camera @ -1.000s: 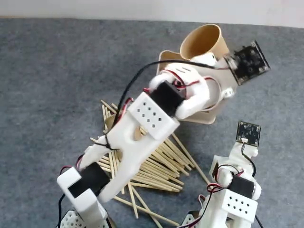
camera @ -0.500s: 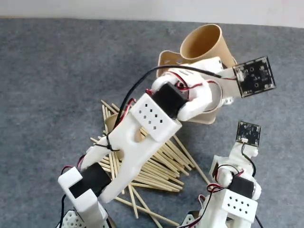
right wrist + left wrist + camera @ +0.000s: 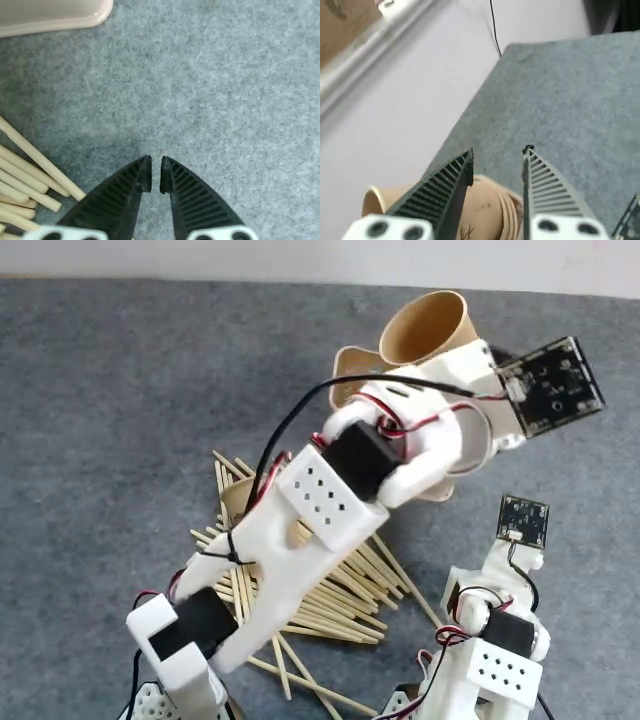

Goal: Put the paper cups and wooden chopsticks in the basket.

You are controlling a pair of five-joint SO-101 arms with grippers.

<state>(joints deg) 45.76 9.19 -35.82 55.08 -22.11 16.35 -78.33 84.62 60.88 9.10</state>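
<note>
Where left pincer hangs parted, paper cup lies beneath.

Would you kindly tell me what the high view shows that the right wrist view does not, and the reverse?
The high view adds a tilted paper cup at the basket, with the left arm stretched over that basket. The right wrist view adds the right pincer, its fingers nearly together above grey carpet, holding nothing. Both show a rounded part of the basket and loose wooden chopsticks lying on the carpet.
</note>
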